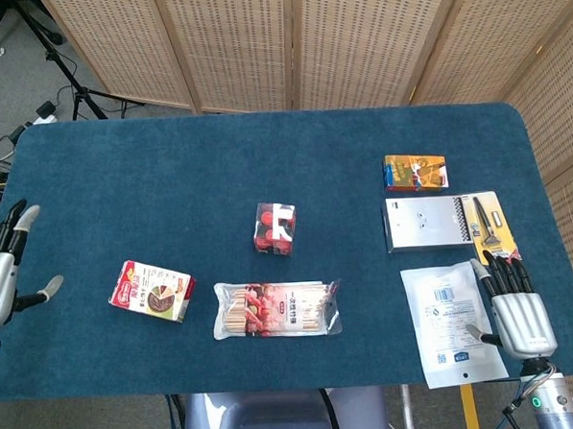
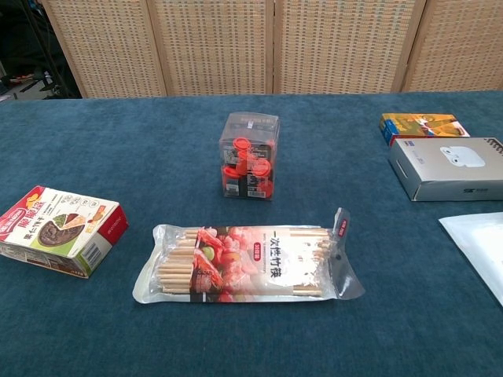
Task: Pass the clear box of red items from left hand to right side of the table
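Hands first: I see my left hand [image 1: 0, 278] at the far left edge of the table [image 1: 150, 174] in the head view, fingers spread apart, thumb out to the side, nothing in it. My right hand [image 1: 517, 308] sits at the near right corner — fingers stretched out flat and apart, holding nothing, its fingertips [image 1: 501, 266] over the lower end of the yellow blister pack with a tool [image 1: 487, 225] and its side just beside the white pouch [image 1: 450, 321]. The chest view shows neither hand.

The clear box of red items [image 1: 276, 228] stands upright near the middle of the table, well apart from both hands — nothing touches it. In the chest view I can make out red caps stacked inside it. Just in front of it lies the packet of wooden skewers [image 1: 276, 308], flat. To the left of that sits the red food carton [image 1: 152, 291], near my left hand but not touching. On the right side, the orange box [image 1: 415, 171] lies behind the grey box [image 1: 424, 224].
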### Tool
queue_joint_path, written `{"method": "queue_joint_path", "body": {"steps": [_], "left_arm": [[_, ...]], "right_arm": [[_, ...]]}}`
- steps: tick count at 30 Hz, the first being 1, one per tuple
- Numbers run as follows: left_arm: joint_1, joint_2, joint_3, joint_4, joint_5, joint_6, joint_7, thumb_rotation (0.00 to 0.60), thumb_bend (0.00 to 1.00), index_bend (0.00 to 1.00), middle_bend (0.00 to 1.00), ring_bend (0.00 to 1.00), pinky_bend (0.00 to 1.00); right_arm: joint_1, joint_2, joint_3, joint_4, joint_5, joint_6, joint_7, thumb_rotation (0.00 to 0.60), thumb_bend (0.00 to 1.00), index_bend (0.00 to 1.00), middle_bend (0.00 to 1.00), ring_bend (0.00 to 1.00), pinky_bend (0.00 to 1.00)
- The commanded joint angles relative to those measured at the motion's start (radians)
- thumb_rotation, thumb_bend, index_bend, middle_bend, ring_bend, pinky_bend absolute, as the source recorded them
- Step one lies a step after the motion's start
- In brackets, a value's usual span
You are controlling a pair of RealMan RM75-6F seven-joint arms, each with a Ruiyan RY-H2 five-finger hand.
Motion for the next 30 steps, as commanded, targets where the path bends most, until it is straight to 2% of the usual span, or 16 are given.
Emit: {"method": "queue_joint_path", "body": {"steps": [1, 9, 15, 17, 20, 24, 27, 30], "left_arm": [[0.068, -0.047, 0.051, 0.073, 0.043, 0.024, -0.036, 0.600, 0.20, 0.00, 0.00, 0.14, 0.16], [0.123, -0.108, 0.052, 0.148, 0.064, 0.038, -0.084, 0.600, 0.21, 0.00, 0.00, 0.14, 0.16], [0.146, -0.139, 0.043, 0.177, 0.067, 0.020, -0.156, 0.600, 0.20, 0.00, 0.00, 0.14, 0.16], [0.154, -0.151, 0.035, 0.186, 0.066, 0.019, -0.179, 0.600, 0.20, 0.00, 0.00, 0.14, 0.16], [0.163, -0.159, 0.024, 0.190, 0.065, 0.019, -0.186, 0.600, 0.20, 0.00, 0.00, 0.14, 0.16], [0.172, -0.162, 0.008, 0.194, 0.063, 0.021, -0.182, 0.600, 0.21, 0.00, 0.00, 0.14, 0.16], [0.175, -0.163, 0.002, 0.198, 0.059, 0.014, -0.186, 0.600, 0.20, 0.00, 0.00, 0.14, 0.16], [0.178, -0.164, -0.009, 0.209, 0.051, 0.001, -0.194, 0.600, 0.21, 0.00, 0.00, 0.14, 0.16]], "right_arm": [[0.011, 0.026, 0.006, -0.046, -0.016, 0.001, -0.036, 0.600, 0.08, 0.00, 0.00, 0.00, 0.00], [0.062, 0.078, 0.050, -0.175, -0.009, -0.035, -0.159, 0.600, 0.06, 0.00, 0.00, 0.00, 0.00], [0.172, 0.124, 0.118, -0.348, 0.054, -0.168, -0.259, 0.600, 0.06, 0.00, 0.00, 0.00, 0.00], [0.224, 0.128, 0.156, -0.401, 0.119, -0.226, -0.322, 0.600, 0.06, 0.00, 0.00, 0.00, 0.00], [0.351, 0.074, 0.238, -0.460, 0.283, -0.324, -0.445, 0.600, 0.06, 0.00, 0.00, 0.00, 0.00], [0.455, 0.005, 0.284, -0.479, 0.454, -0.344, -0.564, 0.600, 0.06, 0.00, 0.00, 0.00, 0.00], [0.508, -0.037, 0.303, -0.474, 0.535, -0.343, -0.608, 0.600, 0.06, 0.00, 0.00, 0.00, 0.00], [0.621, -0.126, 0.343, -0.437, 0.711, -0.336, -0.685, 0.600, 0.06, 0.00, 0.00, 0.00, 0.00]]}}
